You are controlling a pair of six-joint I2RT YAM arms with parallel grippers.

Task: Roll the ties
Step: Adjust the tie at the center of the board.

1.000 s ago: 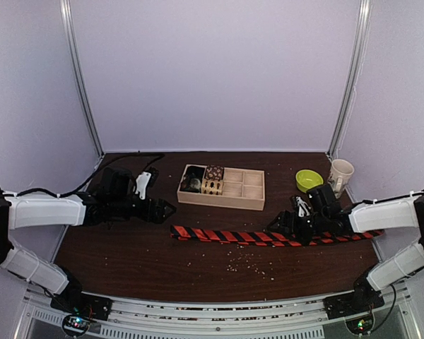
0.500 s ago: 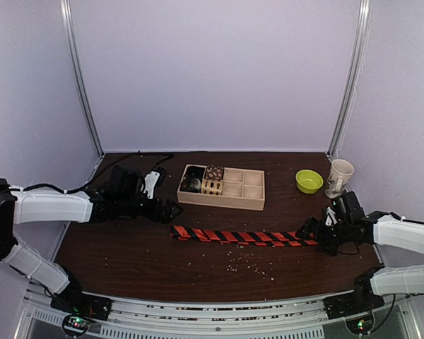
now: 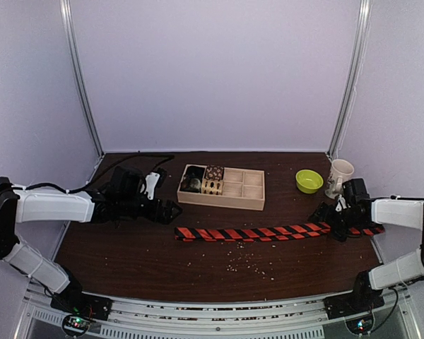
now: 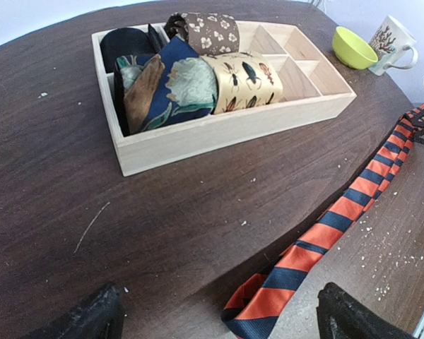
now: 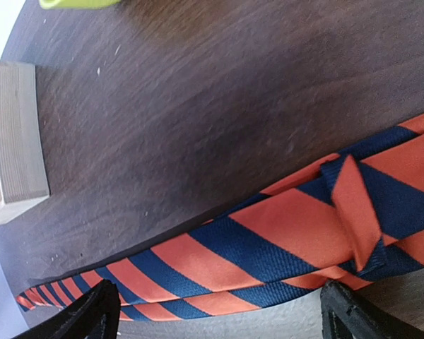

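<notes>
Basically the key relation – the long narrow fabric necktie with red-orange and dark diagonal stripes (image 3: 268, 233) lay flat on the dark brown wooden table (image 3: 127, 261), its long axis running left to right across the front, between the two arms. It sat just in front of the pale wooden compartment tray (image 3: 256, 205), apart from it. The right gripper (image 3: 337, 220) was over the tie close to its right end, jaws spread wide with nothing held; in the right wrist view the stripes filled the space between the fingertips (image 5: 85, 314). The left gripper (image 3: 168, 210) was just beside the tie's left end, a little behind it, jaws also wide apart and empty, with that end lying between its fingertips (image 4: 92, 318) in the left wrist view. So each arm had one end, the right one more squarely over the cloth. The tie looked fully unrolled, mostly straight, slightly bowed – wider toward the right, with a small fabric loop (image 5: 353, 212) crossing it there, so probably back side up. The stripes read navy up close and black from above. Pale crumbs (image 3: 251, 263) were scattered just in front of it.
</notes>
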